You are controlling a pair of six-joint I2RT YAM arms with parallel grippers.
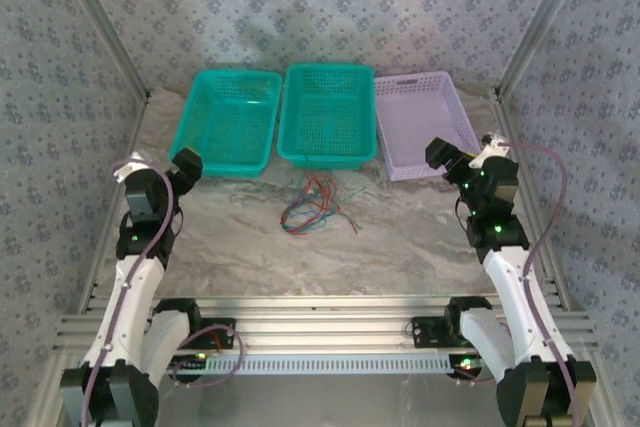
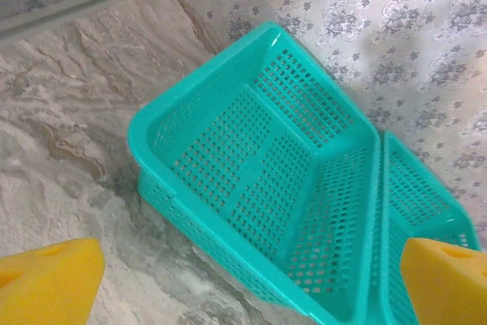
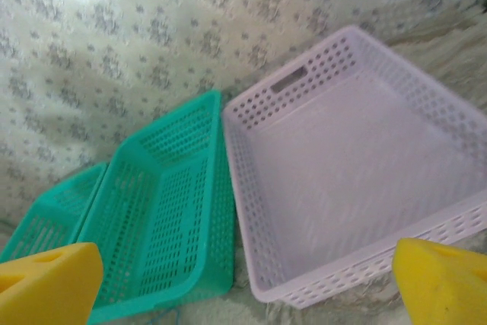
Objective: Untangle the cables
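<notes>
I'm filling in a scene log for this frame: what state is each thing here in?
cables: tangled in one heap on the table, outside the baskets
left teal basket: upright, empty
middle teal basket: upright, empty
lilac basket: upright, empty
left claw: open, holding nothing
right claw: open, holding nothing

No legible text or labels anywhere

Both arms bent, raised; left gripper [image 1: 186, 164], right gripper [image 1: 440, 153] spread wide.
</notes>
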